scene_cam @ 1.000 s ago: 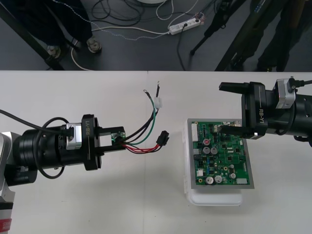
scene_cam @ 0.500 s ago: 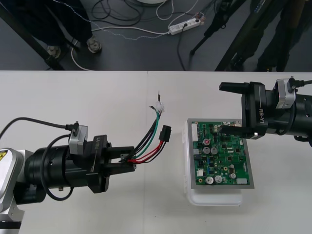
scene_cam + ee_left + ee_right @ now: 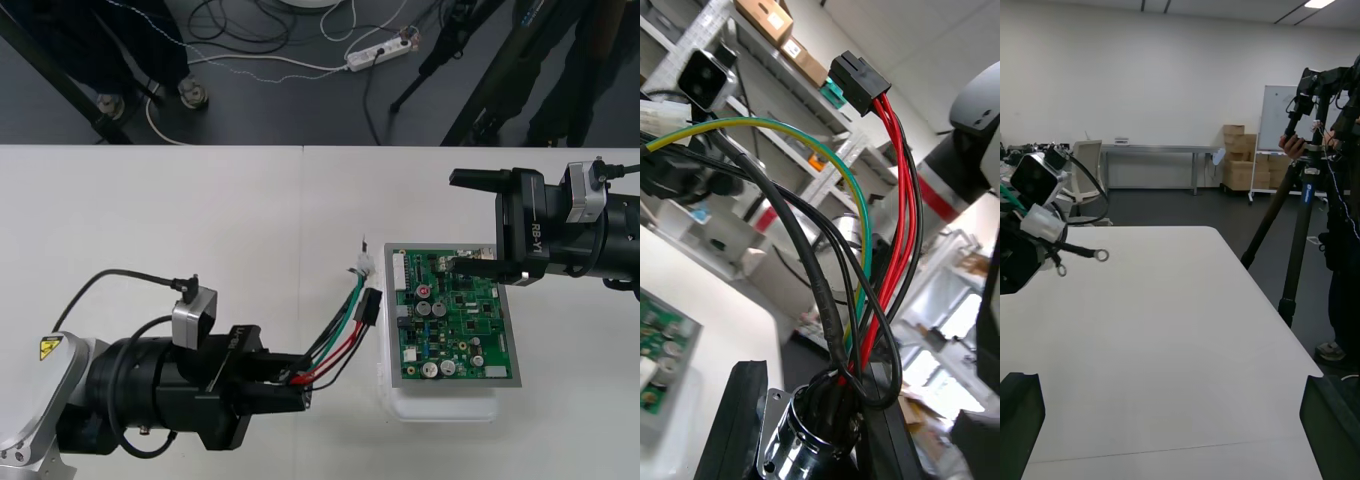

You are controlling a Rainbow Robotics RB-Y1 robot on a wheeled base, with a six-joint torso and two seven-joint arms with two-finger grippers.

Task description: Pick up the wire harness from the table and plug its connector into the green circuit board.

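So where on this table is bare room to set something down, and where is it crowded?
Free: the table between its far edge and the left gripper, and the near right corner beyond the green circuit board. Crowded: the gap from that gripper, shut on the wire harness, to the board; the right gripper hangs open over its far edge.

"RB-Y1" is printed in white on the right gripper body. A yellow warning sticker is seen on the left arm, its wording unreadable.

Steep overhead, two close wrist views; harness shared
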